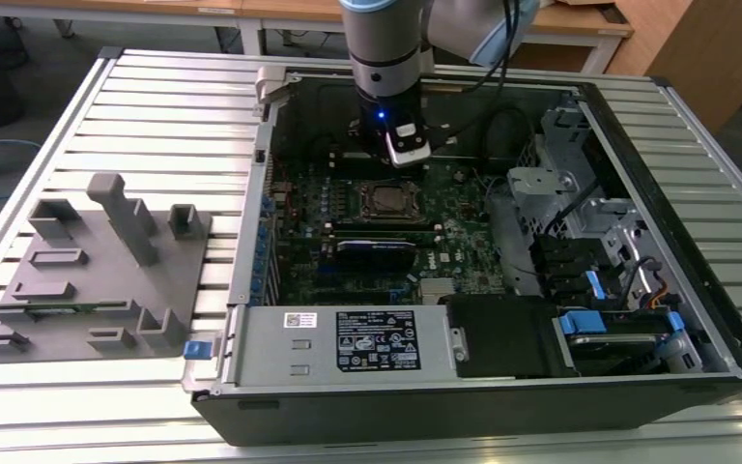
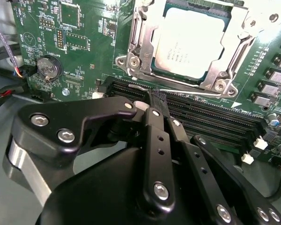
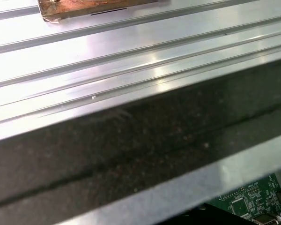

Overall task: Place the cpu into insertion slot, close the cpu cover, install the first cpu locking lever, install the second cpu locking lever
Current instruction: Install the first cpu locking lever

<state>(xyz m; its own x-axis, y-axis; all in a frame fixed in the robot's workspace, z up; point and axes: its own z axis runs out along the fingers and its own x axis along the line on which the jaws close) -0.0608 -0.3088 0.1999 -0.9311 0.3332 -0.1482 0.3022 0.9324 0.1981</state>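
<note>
The cpu [image 2: 192,40], with its dull silvery top, lies in the insertion slot [image 1: 383,200] on the green motherboard [image 2: 84,28] inside the open computer case. The cpu cover [image 2: 141,47] lies flat around it as a silvery frame. A thin metal locking lever [image 2: 192,92] runs along the socket's edge nearest my fingers. My gripper [image 2: 152,96] is shut, its black fingertips pressed together right at that lever's end. In the exterior view the gripper [image 1: 406,155] hangs just behind the socket.
Black memory slots [image 2: 215,117] lie between my fingers and the socket. A coin battery [image 2: 48,68] and cables [image 2: 4,70] sit beside them. The case holds a power supply [image 1: 345,338] and drive cages [image 1: 603,251]. A grey fixture [image 1: 94,271] stands on the slatted table at the exterior view's left.
</note>
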